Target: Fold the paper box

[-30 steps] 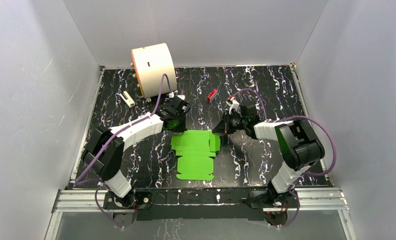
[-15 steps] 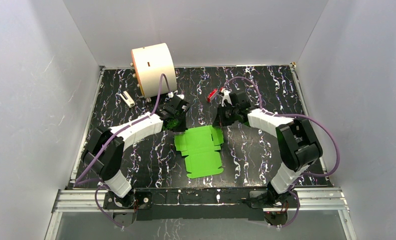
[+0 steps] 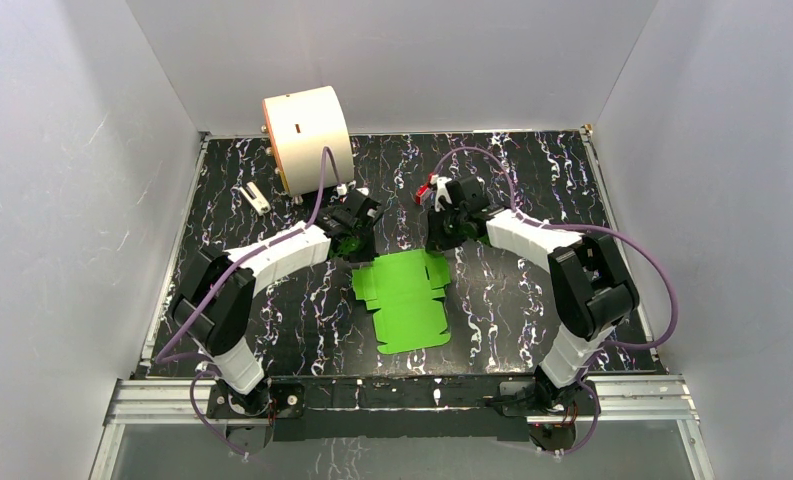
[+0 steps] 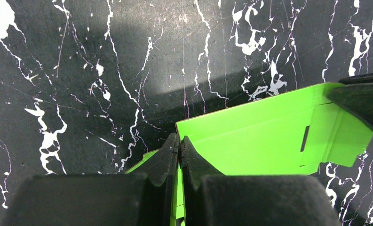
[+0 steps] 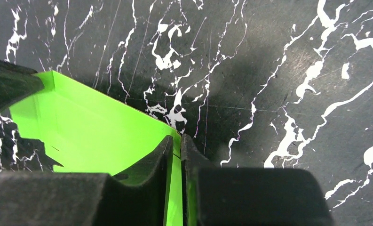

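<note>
1. The box (image 3: 409,305) lies flat mid-table (image 3: 512,310). Its near end has swung right, so it now sits skewed.
2. The left pincer (image 4: 180,141) stays clamped shut on the box's far-left edge. The right pincer (image 5: 176,141), almost closed, pinches the far-right edge.
3. The right arm has reached farther away, and the far flap looks raised, so the first fold is probably starting.

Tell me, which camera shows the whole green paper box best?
The top external view: the paper box lies there whole, flat sheet and flaps, between both arms. The left wrist view shows only one panel in the left gripper; the right wrist view only a corner in the right gripper.
</note>
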### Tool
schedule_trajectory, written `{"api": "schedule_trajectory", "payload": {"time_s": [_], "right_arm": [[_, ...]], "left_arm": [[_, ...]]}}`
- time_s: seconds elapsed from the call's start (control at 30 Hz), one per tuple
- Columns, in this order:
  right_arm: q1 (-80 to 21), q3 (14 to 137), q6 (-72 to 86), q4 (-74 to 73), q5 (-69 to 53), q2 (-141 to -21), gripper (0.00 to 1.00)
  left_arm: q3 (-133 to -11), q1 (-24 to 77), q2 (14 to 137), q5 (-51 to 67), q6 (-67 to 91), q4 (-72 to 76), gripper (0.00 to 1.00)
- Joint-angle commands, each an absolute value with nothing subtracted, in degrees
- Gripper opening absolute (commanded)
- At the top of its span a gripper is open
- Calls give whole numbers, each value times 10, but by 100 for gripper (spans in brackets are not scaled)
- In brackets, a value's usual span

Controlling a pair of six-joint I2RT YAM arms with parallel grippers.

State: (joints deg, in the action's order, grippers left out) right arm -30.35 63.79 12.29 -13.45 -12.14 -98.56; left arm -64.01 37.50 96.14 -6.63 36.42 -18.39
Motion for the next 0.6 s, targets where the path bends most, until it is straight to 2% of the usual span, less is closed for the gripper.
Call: {"api": "schedule_trajectory", "payload": {"time_s": [0.0, 0.27, 0.43, 0.57], "right_arm": [[-298, 610, 106, -77, -201, -972, 22], [-251, 551, 138, 34, -350, -979, 31], [-222, 521, 154, 80, -380, -997, 35], [-200, 499, 163, 112, -412, -1011, 42]], "left_arm": [[-633, 374, 930, -40, 352, -130, 0], [-575, 357, 888, 0, 343, -67, 0], [-562, 353, 878, 0, 345, -62, 0], [-552, 348, 871, 0, 348, -58, 0]]}}
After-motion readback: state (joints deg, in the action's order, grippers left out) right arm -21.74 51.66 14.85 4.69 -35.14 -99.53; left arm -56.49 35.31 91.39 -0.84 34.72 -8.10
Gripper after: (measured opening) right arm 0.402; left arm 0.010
